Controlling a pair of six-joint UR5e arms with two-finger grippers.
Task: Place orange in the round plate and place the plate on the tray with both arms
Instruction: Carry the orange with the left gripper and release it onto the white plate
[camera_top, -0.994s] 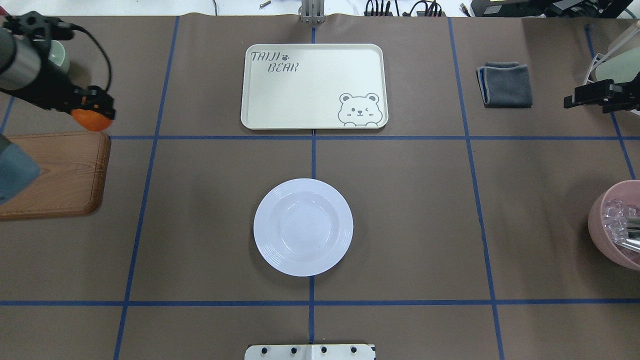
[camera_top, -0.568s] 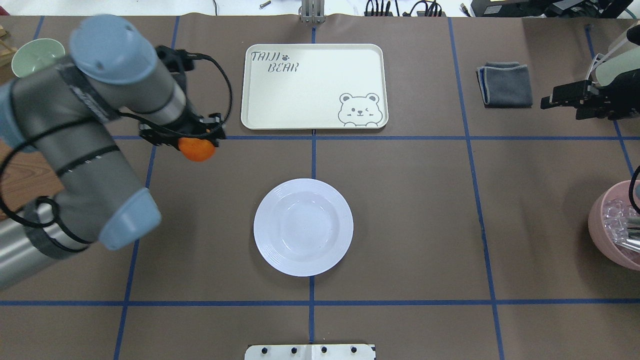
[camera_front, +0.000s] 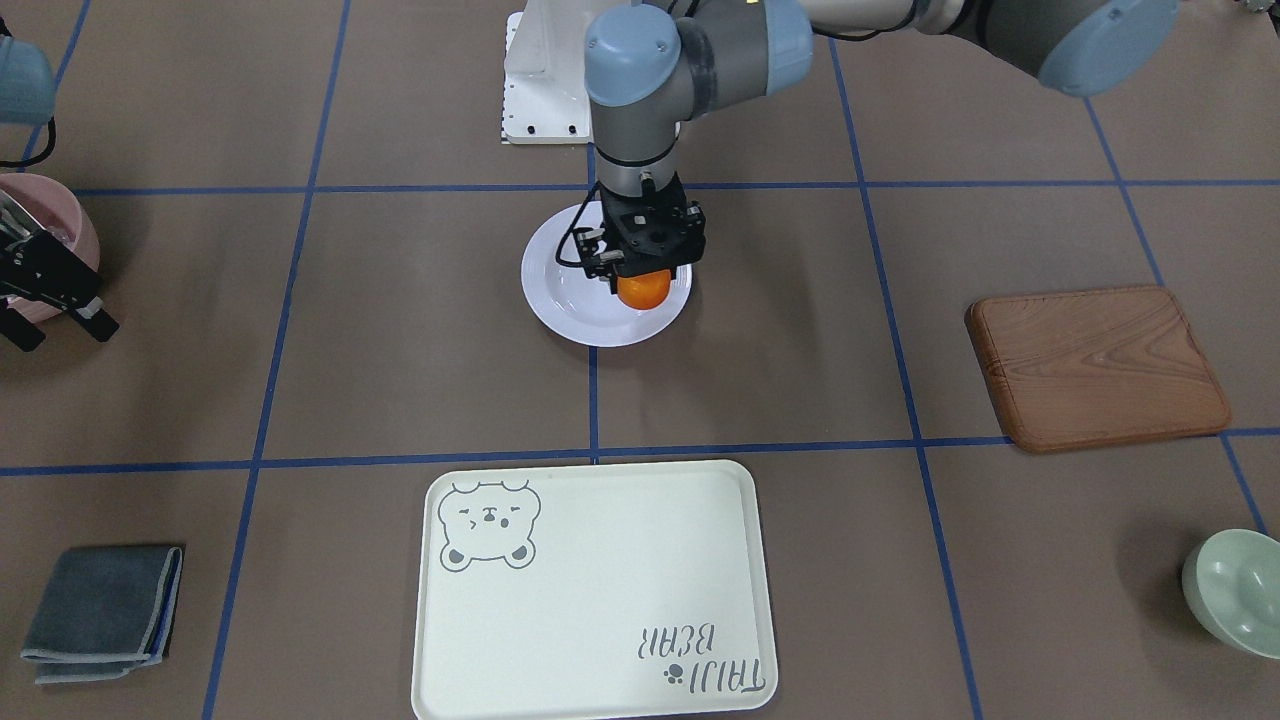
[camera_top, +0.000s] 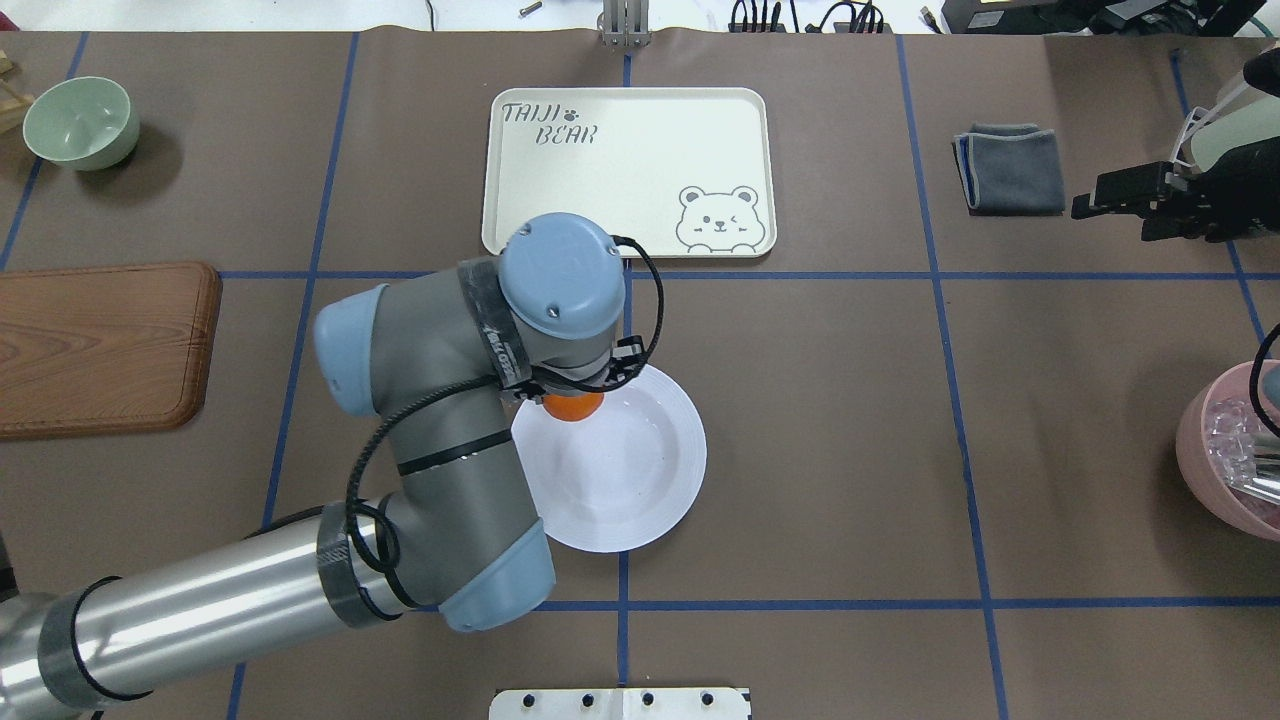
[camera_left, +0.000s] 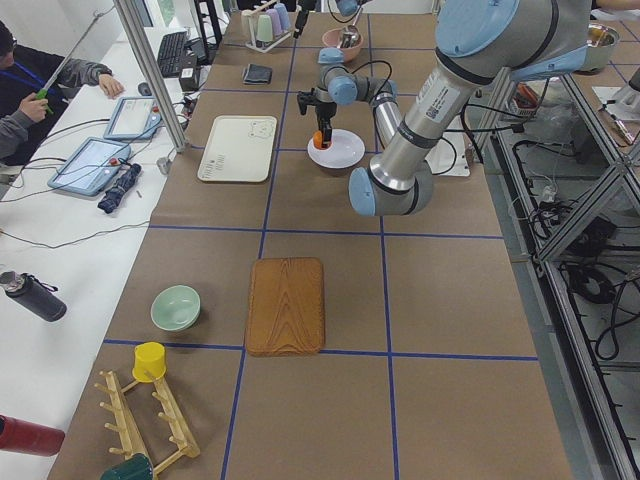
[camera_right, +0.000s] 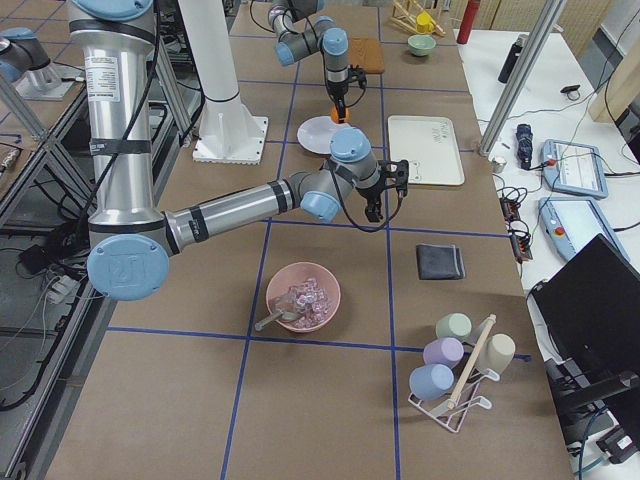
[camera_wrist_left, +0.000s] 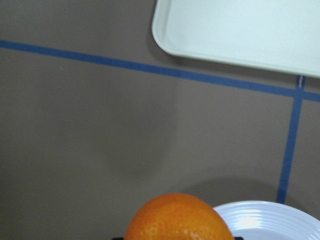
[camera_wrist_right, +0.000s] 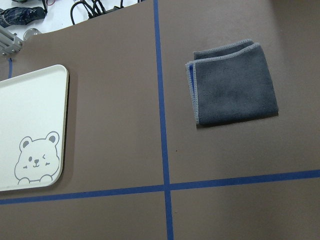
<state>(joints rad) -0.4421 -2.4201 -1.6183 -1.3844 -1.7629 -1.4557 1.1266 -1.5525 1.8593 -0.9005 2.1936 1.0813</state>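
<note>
On the desk (camera_top: 850, 450) the tray (camera_top: 640, 180) lies bare and the plate (camera_top: 650, 480), well apart from it, holds nothing yet: both placements remain. Left arm (camera_top: 430, 400) reaches over the plate, wrist straight down, left claw (camera_front: 645, 275) clamped on the orange (camera_front: 642, 292) just above its tray-side part. Right claw (camera_top: 1088, 198) hangs aside, spread, empty
</note>
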